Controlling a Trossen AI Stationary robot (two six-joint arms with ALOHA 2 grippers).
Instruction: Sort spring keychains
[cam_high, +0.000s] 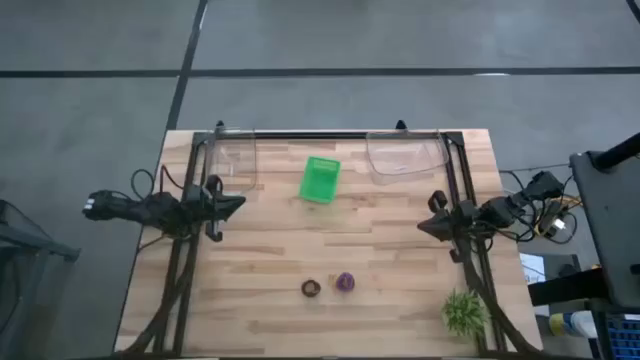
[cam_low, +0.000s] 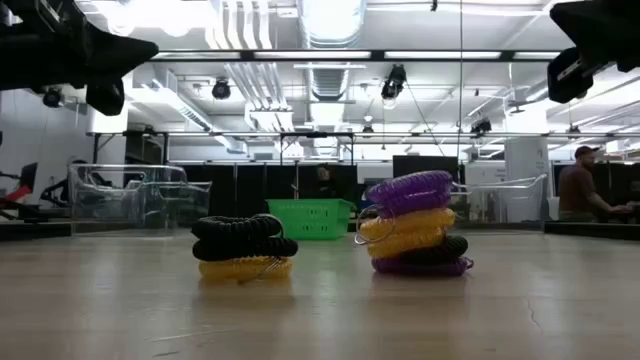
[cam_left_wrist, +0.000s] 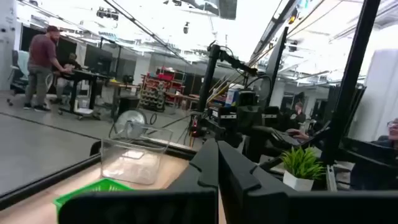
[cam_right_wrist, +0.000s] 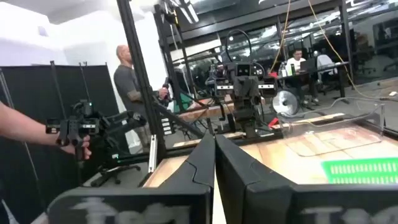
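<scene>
Both tools, left (cam_high: 238, 203) & right (cam_high: 424, 226), pressed together, raised; two spring keychains (cam_high: 328, 285) piles, seemingly untouched.

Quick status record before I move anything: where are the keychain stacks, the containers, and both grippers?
left stack: black coiled spring keychains over a yellow one, on the wooden table, near front edge
right stack: taller purple, yellow and black coiled keychains, beside the first, apart
green plastic basket: back centre
clear plastic bins: one back left, one back right
spiky green plant: front right corner
left gripper: shut, raised at left side, holding nothing
right gripper: shut, raised at right side, holding nothing
</scene>
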